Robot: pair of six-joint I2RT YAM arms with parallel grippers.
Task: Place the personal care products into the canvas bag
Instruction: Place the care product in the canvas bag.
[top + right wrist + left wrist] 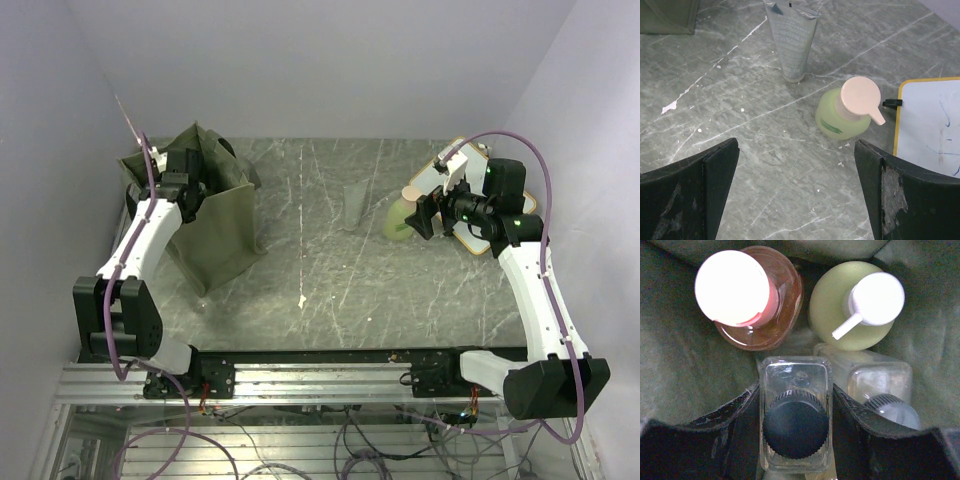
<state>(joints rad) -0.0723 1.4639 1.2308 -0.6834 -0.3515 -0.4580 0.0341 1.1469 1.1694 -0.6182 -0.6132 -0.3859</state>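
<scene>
Clear bottle (796, 432), perhaps in left pincer (796, 407) — wrist-view only

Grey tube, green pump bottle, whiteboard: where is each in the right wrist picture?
Grey tube (791, 42), right wrist view, middle of its body.
Green pump bottle (831, 120), right wrist view, green body.
Whiteboard (932, 125), right wrist view, white face.

From above I can't see my left jaws; the olive-green canvas bag (215, 225) hides them and its contents. On the left wrist camera, the jaws cover both sides of the clear square dark-capped bottle (796, 415). The second clear square bottle (880, 382) sits half behind one jaw, its cap blurred. The right wrist camera crops the translucent grey tube (790, 40) at the top and the yellow-framed whiteboard (930, 125) at the right.
</scene>
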